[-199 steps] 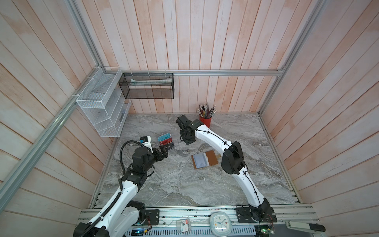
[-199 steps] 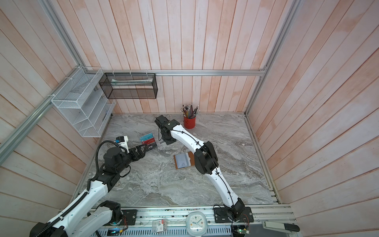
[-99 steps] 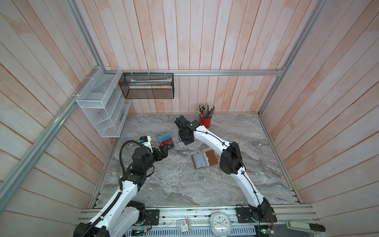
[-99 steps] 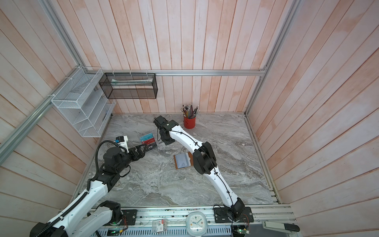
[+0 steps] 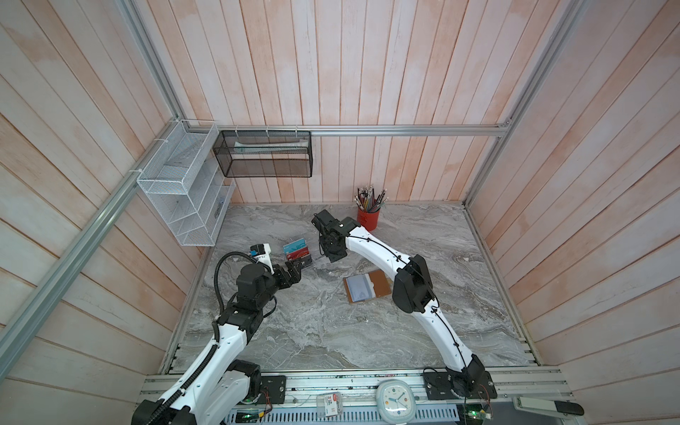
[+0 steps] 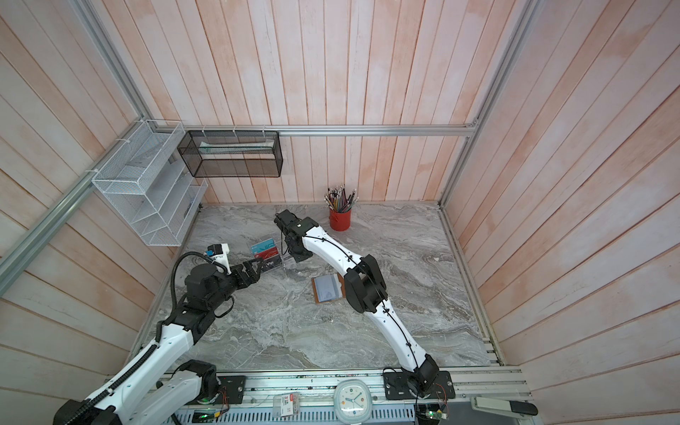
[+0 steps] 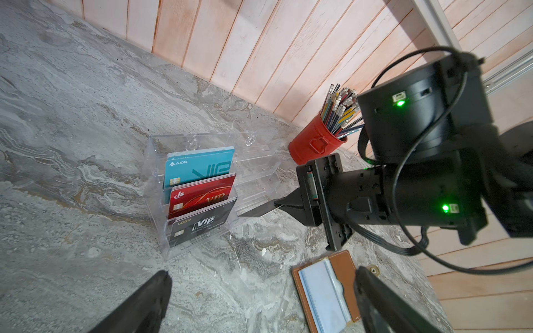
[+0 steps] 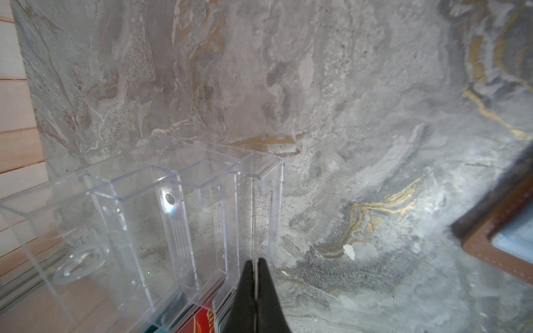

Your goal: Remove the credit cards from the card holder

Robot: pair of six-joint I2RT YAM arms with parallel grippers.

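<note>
Black plastic, the credit card sits clenched edge-on in the right claw, long axis aimed into the front slot of the clear rack; the card holder lies open on the desk nearby, left claw released.

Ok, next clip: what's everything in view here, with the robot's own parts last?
card holder: one, tan leather, lying open mid-table
black credit card: one, pinched in the right gripper, reaching to the acrylic rack
acrylic rack: one, clear, standing left of the card holder in both top views
Vip cards: three faces showing, teal, red, black, tiered in the rack
pencil cup: one, red, by the back wall
wire shelf: one, white, on the left wall
mesh basket: one, black, on the back wall
clock: one, white, on the front rail
table: one, grey marble
left gripper: open, empty, facing the rack
right gripper: shut on the black credit card
</note>
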